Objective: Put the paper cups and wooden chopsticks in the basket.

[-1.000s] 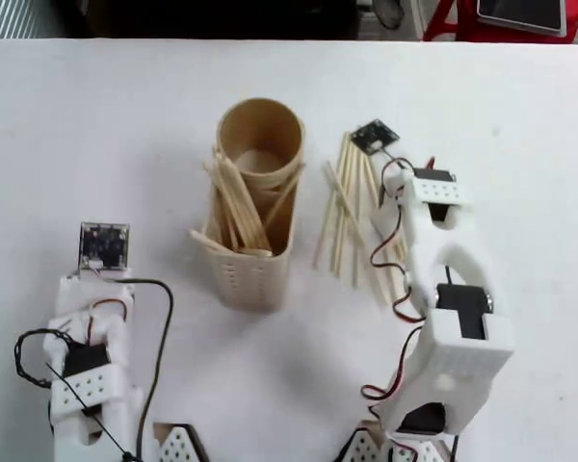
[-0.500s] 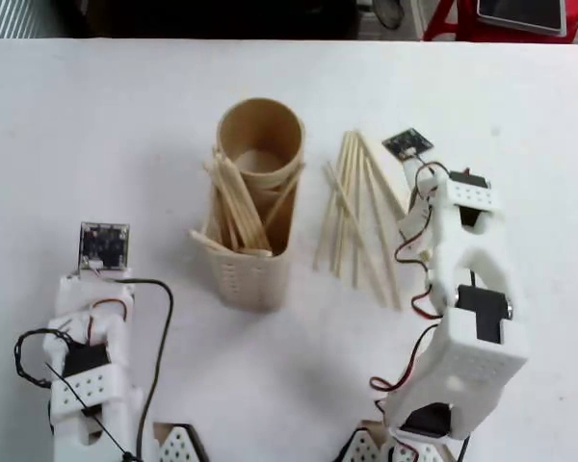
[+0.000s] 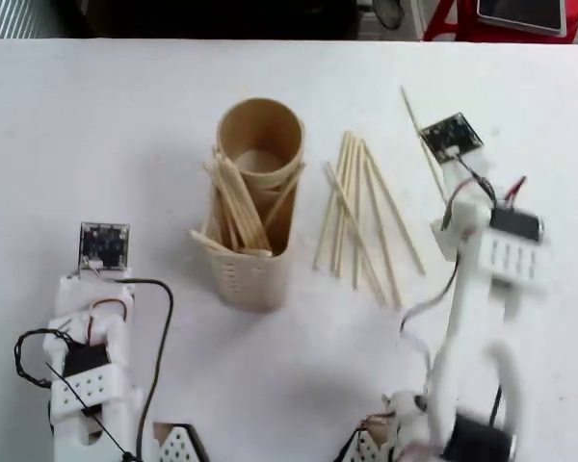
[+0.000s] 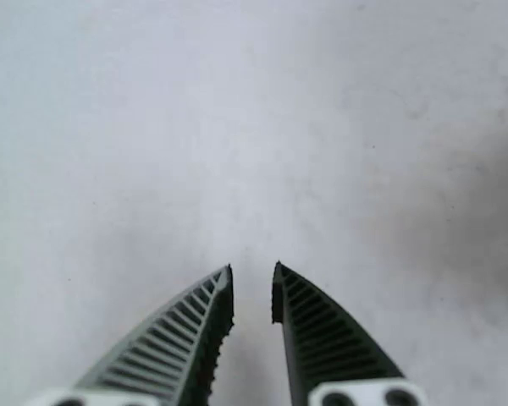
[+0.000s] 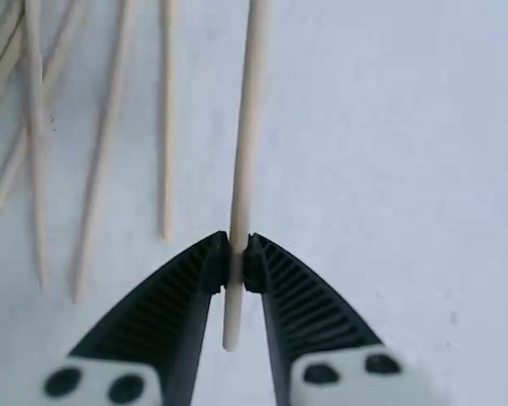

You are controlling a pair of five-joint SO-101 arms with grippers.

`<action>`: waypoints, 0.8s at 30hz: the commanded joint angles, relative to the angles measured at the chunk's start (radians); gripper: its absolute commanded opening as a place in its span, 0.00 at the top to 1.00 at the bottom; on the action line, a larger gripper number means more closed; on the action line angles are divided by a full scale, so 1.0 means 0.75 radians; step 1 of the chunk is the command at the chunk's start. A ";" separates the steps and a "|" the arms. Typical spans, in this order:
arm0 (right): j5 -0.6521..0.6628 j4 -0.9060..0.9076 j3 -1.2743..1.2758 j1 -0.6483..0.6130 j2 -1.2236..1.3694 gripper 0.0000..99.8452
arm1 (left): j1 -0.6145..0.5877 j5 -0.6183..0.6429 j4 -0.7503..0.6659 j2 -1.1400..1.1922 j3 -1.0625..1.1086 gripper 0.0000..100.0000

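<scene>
Left gripper (image 4: pixel 252 292): near left, over bare table (image 3: pixel 96 115); jaws slightly apart, holding nothing.

Basket (image 3: pixel 246 274): centre, holding paper cups (image 3: pixel 260 135) and several sticks.

Loose chopsticks (image 3: pixel 356 217): a fanned bundle on the table just right of the basket.

Right gripper (image 5: pixel 235 254): far right, jaws clamped on a single chopstick (image 5: pixel 241 169) near one end.

Step in hand, as judged: one stick picked and due for transfer. The next move calls for carrying it left over the loose bundle, lining it up with the basket's mouth, then releasing.
</scene>
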 commanded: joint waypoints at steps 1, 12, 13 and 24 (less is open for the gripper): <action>-0.127 0.011 0.059 -0.056 -0.449 0.98 | -0.011 -0.016 0.002 -0.021 -0.002 0.90; -0.669 -0.114 -0.125 -0.877 -0.899 0.98 | -0.011 -0.016 0.002 -0.021 -0.002 0.90; -0.696 -0.171 -0.119 -0.938 -0.883 0.98 | -0.011 -0.016 0.002 -0.021 -0.002 0.90; -0.800 -0.576 0.047 -1.194 -0.678 0.97 | -0.011 -0.016 0.002 -0.021 -0.002 0.90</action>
